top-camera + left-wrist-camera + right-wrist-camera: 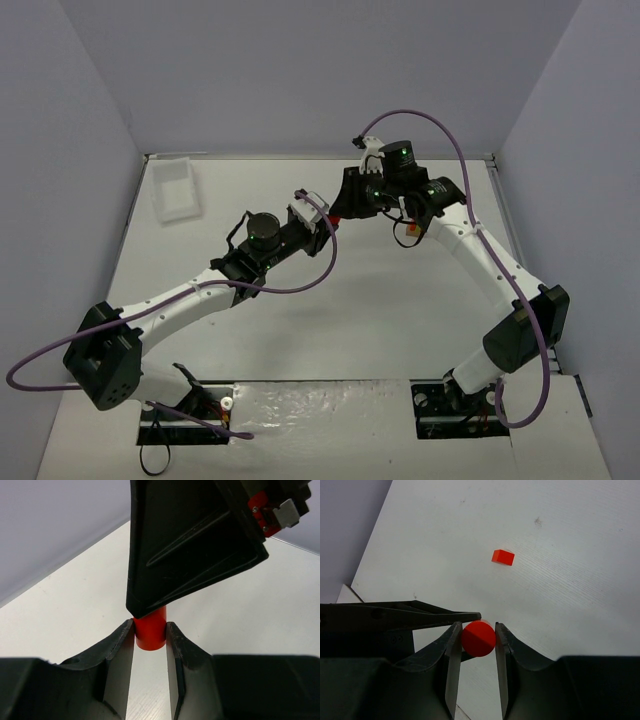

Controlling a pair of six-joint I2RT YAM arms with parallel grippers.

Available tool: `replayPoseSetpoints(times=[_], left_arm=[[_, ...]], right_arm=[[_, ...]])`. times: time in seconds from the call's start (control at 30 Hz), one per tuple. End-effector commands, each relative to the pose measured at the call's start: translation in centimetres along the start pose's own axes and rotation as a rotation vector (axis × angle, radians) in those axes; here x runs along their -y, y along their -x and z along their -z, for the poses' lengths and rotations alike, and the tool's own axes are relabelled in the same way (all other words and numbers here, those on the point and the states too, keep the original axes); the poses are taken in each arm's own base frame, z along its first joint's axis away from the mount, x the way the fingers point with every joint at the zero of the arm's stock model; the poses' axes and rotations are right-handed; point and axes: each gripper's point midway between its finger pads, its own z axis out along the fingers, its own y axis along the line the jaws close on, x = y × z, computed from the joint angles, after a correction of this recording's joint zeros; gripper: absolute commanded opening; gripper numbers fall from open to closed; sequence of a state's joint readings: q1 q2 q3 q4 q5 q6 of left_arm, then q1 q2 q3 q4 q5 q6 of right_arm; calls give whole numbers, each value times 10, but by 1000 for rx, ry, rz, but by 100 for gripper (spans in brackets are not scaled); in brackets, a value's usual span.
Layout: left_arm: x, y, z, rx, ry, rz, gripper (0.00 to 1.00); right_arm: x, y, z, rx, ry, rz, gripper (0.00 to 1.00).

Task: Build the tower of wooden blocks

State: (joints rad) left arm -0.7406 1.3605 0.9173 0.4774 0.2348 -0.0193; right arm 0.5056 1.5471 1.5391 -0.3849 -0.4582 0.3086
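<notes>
Gripping one red cylinder (150, 634): left claw (150, 628), right claw (477, 631); one block (503, 557) apart.

1 far overhead view; 2 close wrist views, same red cylinder (150, 630) in both

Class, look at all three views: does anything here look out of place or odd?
One small red block lies alone on the table, apart from the red cylinder that both the left gripper and right gripper pinch at once.
</notes>
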Motion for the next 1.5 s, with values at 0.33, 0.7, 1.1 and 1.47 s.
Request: replayPoseSetpoints(times=[0.33, 0.7, 1.1, 1.47], left_arm=[[-9, 12, -2, 75, 77, 76, 52], [-34, -14, 23, 38, 254, 145, 94], [-109, -52, 122, -153, 685, 333, 97], [-156, -96, 177, -328, 836, 376, 97]], right_arm=[[7, 33, 24, 159, -109, 126, 0], [55, 42, 23, 191, -331, 136, 0], [160, 54, 69, 270, -725, 111, 0], [231, 28, 79, 303, -925, 48, 0]])
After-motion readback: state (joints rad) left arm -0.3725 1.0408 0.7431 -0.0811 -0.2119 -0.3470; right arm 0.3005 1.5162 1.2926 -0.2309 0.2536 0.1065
